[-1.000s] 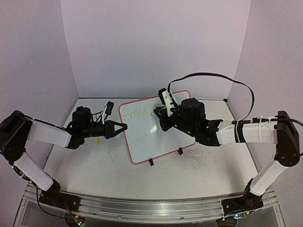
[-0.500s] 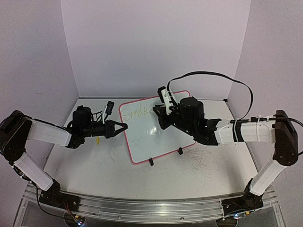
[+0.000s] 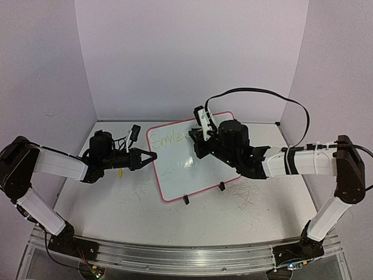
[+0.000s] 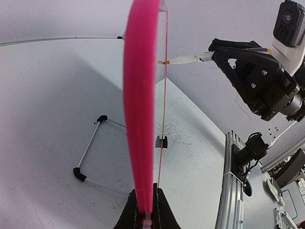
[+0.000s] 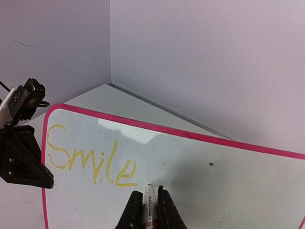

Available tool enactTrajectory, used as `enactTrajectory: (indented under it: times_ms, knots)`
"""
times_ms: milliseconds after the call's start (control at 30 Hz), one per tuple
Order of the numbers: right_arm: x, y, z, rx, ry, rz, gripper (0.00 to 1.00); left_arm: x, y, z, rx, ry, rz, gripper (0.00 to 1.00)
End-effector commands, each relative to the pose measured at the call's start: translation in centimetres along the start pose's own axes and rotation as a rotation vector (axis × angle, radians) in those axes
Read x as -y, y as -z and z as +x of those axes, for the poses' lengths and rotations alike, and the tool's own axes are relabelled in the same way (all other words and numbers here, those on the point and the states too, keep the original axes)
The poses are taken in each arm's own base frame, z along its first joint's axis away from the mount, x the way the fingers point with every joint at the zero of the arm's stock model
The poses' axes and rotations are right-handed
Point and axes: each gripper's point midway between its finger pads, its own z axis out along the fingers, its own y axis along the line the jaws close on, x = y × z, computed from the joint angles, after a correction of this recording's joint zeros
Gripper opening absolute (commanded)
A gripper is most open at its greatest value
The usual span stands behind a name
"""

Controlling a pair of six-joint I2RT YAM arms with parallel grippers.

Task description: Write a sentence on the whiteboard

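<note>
Rightward, whiteboard [image 5: 228, 191] lies bare from sentence [image 5: 90, 161] to edge.

The left arm [image 3: 58, 166] and right arm [image 3: 303, 162] are wearing white shells between black joints, and the left gripper [image 3: 152, 156] and right gripper [image 3: 193, 137] are showing up black and angular. A black cable [image 3: 256, 91] is looping off the right arm, which is carrying what may be white ties [image 3: 317, 147]. Small screws [image 4: 263, 72] are dotting the right gripper's body, below a black camera [image 4: 288, 21].
</note>
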Motion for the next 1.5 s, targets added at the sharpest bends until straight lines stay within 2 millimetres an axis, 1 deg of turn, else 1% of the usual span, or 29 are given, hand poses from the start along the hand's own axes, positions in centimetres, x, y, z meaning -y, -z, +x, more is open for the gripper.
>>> enactTrajectory:
  times_ms: [0,200,233,300,333,367,400,467,500,533,567,600,667,700,733,800,967,1100,1233,1467]
  knots:
    - [0.3,-0.5,-0.8,0.014,-0.018,0.035,0.0,0.0,-0.2,-0.1,-0.011,-0.062,-0.021,0.0]
    - [0.4,-0.1,0.0,-0.02,-0.019,0.039,0.0,0.0,-0.2,-0.1,-0.011,-0.062,-0.023,0.0]
    - [0.2,0.1,0.0,-0.023,-0.021,0.025,0.0,0.0,-0.2,-0.1,-0.012,-0.06,-0.024,0.0]
    - [-0.8,1.2,-0.9,-0.006,-0.036,-0.029,0.0,0.0,-0.2,0.0,-0.012,-0.061,-0.025,0.0]
    - [-1.7,1.8,-1.5,0.008,-0.054,-0.077,0.0,0.0,-0.2,0.0,-0.014,-0.059,-0.025,0.0]
    - [-2.4,2.7,-2.7,0.035,-0.101,-0.13,0.0,-0.1,-0.2,0.0,-0.014,-0.058,-0.026,0.0]
    - [-2.8,4.1,-4.5,0.085,-0.132,-0.182,0.0,-0.1,-0.2,0.1,-0.015,-0.058,-0.026,0.0]
    - [-2.7,6.9,-8.4,0.198,-0.18,-0.235,0.0,-0.2,-0.3,0.1,-0.016,-0.055,-0.028,0.0]
    - [-2.1,8.0,-9.7,0.236,-0.186,-0.221,0.0,-0.2,-0.3,0.1,-0.016,-0.055,-0.028,0.0]
    - [-1.4,8.7,-10.4,0.261,-0.18,-0.196,0.0,-0.1,-0.3,0.0,-0.015,-0.056,-0.027,0.0]
    - [-0.2,9.0,-10.9,0.278,-0.175,-0.152,0.0,-0.1,-0.3,0.0,-0.013,-0.057,-0.027,0.0]
    - [0.9,8.9,-10.7,0.277,-0.159,-0.114,0.0,-0.1,-0.2,0.0,-0.013,-0.057,-0.027,0.0]
    - [3.2,7.6,-9.1,0.235,-0.141,-0.04,0.0,0.0,-0.2,-0.1,-0.012,-0.059,-0.026,0.0]
    - [4.0,6.9,-8.2,0.209,-0.134,-0.008,0.0,0.0,-0.2,-0.1,-0.012,-0.06,-0.026,0.0]
    - [4.4,6.4,-7.6,0.191,-0.094,0.015,0.0,0.1,-0.2,-0.1,-0.01,-0.061,-0.025,0.0]
    - [4.0,5.5,-6.9,0.17,-0.039,0.003,0.0,0.1,-0.1,-0.1,-0.009,-0.061,-0.026,0.0]
    - [2.8,3.5,-6.5,0.151,-0.003,-0.032,0.0,0.0,-0.1,-0.1,-0.009,-0.059,-0.032,0.0]
    - [1.8,2.1,-5.6,0.13,0.009,-0.054,0.0,0.1,-0.1,-0.2,-0.007,-0.061,-0.033,0.0]
    - [1.9,1.3,-5.1,0.119,0.0,-0.042,0.0,0.1,-0.1,-0.2,-0.007,-0.06,-0.033,0.0]
    - [2.0,0.3,-5.2,0.121,-0.001,-0.023,0.0,0.2,-0.1,-0.2,-0.009,-0.063,-0.03,0.0]
